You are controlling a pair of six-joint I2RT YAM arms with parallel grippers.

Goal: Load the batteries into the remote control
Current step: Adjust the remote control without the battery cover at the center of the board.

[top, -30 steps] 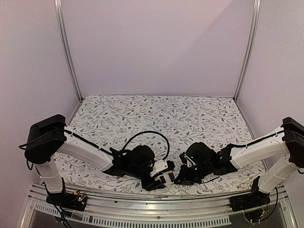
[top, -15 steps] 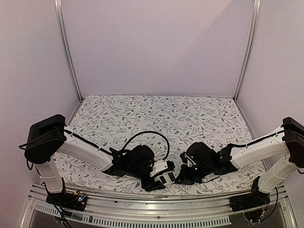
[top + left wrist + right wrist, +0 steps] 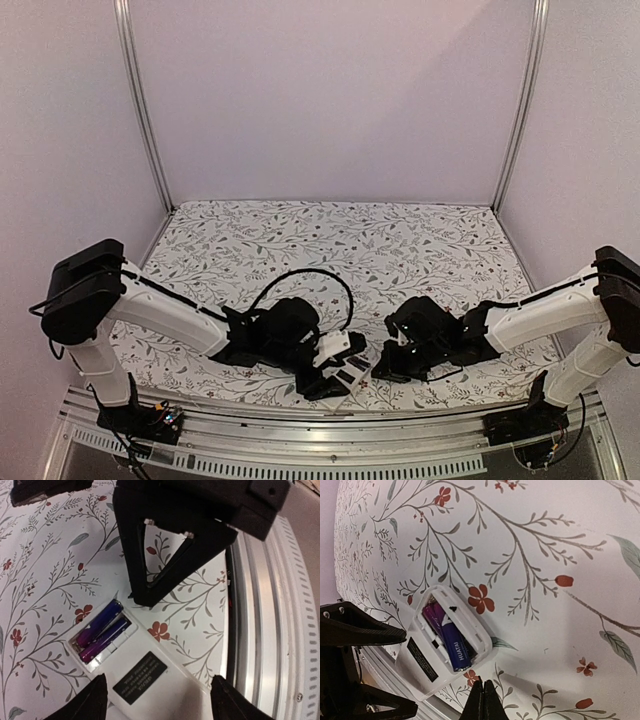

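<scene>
Nearest edge: aluminium rail (image 3: pixel 270 610) runs along the table front. The remote control (image 3: pixel 170 700) lies just inside it on the floral tablecloth (image 3: pixel 330 245), at the near centre of the table.

Remote control is back side up, with a dark printed label (image 3: pixel 140 677) at mid-body. The battery slot (image 3: pixel 426 623) is uncovered. One battery sits in it; the other is tilted, its blue end raised and not seated. They are purple-blue, and one is printed "HUATAI".

Left gripper (image 3: pixel 159 680): jaws wide, one black finger on each long side of the remote control's label end. The fingers are just beside the white edges. Contact not resolvable from either wrist view, probably a hair of clearance.

Right gripper (image 3: pixel 481 695): jaws fully closed, fingertips pressed together into one point, nothing between them. The point sits just beside the slot end of the remote control, over bare cloth. It faces the left gripper across the remote control.

Overhead view: both arms reach inward and low, and the gripper bodies hide most of the remote control.

Farther out: patterned cloth runs back to pale walls with two upright metal posts.
</scene>
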